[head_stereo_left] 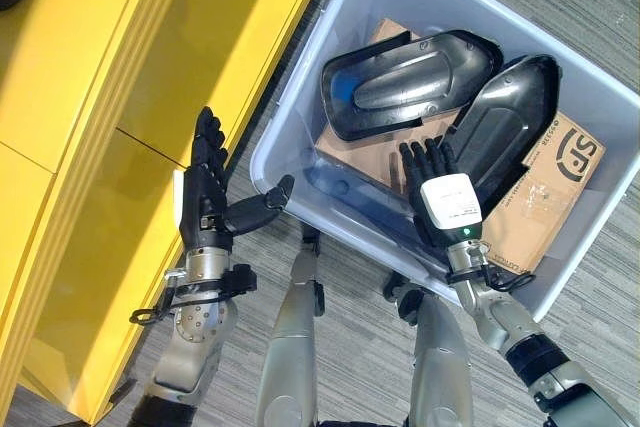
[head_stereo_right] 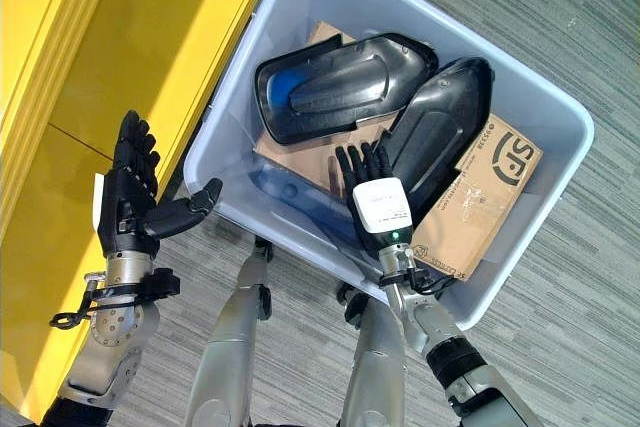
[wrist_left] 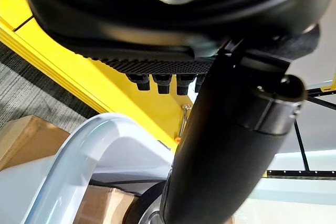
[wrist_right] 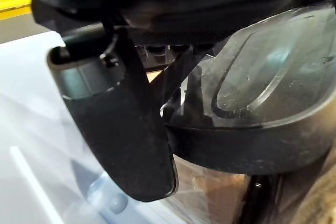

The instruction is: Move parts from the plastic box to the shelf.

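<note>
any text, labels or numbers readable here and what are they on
Large dark logo on the cardboard in the plastic box: stylised letters lying sideways, not surely readable.
Small print line beside that logo: too small to read.
Two black parts, yellow shelf: no text visible.

My right hand (wrist_right: 157,3), thumb (wrist_right: 123,124) straight, sits inside the pale plastic box (wrist_right: 37,145), just beside a glossy black molded part (wrist_right: 262,103) on cardboard (wrist_right: 210,182).
</note>
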Motion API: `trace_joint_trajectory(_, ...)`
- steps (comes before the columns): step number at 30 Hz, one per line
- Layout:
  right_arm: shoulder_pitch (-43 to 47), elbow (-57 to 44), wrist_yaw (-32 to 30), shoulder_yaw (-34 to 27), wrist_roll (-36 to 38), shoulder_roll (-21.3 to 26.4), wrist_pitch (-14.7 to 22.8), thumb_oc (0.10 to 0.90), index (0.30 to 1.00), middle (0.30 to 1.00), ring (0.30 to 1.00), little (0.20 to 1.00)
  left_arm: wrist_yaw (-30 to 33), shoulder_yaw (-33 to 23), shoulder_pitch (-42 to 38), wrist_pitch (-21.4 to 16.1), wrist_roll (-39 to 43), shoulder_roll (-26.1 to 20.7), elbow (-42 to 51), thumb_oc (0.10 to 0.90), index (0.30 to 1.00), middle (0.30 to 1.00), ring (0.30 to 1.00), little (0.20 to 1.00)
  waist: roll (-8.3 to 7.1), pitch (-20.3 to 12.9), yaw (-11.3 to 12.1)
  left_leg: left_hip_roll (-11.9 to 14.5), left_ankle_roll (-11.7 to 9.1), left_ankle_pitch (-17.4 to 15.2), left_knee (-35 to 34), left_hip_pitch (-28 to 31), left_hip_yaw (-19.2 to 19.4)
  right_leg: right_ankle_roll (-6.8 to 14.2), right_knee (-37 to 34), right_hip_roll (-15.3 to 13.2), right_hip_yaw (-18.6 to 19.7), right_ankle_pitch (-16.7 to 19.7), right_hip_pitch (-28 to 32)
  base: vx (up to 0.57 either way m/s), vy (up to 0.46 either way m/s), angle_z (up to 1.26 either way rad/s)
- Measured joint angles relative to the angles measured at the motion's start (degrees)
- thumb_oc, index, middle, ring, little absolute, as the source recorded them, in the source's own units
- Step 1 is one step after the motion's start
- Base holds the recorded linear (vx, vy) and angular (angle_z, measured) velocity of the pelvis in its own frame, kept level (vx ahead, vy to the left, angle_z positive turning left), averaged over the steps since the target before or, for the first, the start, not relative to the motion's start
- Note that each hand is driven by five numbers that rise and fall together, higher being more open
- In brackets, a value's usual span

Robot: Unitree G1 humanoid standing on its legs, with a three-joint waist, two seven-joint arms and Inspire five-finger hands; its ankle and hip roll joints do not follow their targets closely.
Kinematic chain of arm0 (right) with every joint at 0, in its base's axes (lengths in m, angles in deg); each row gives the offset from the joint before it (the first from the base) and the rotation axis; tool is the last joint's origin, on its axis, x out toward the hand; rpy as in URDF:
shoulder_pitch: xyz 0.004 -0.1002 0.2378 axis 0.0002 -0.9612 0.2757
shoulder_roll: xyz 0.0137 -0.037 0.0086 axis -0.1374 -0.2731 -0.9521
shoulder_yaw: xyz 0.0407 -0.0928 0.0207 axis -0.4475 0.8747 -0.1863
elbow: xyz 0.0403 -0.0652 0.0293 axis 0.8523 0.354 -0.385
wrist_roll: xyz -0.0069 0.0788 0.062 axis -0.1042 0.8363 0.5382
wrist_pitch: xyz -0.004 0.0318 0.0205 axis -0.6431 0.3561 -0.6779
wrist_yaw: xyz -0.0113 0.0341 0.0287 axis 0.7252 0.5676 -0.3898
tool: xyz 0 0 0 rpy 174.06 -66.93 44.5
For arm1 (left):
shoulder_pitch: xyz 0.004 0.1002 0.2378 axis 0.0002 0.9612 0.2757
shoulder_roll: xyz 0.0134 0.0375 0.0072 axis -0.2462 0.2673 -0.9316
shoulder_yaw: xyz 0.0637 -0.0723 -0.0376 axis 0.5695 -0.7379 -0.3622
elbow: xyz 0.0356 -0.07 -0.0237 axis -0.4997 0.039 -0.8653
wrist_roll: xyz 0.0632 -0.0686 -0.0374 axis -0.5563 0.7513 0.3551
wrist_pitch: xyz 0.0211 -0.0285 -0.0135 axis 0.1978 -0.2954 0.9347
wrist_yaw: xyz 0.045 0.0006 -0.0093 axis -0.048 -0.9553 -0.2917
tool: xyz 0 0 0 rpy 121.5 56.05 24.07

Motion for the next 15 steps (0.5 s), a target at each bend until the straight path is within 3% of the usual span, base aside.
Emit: trace_joint_trajectory(15,-5.8,-4.2,-2.0,-4.6,1.7,0.4,-1.3,0.9,1.0,1.0,1.0,1.0,0.2,-1.5,0.6,0.0,-1.8,0.0,0.0,0.9,1.0,1.0,1.0,1.0,-0.51,0.0,-1.9,0.2,0.1,0.0,0.2,0.0,0.6,0.1,-0.3,0.2,0.4,0.3,-0.1,0.0,0.001,0.0)
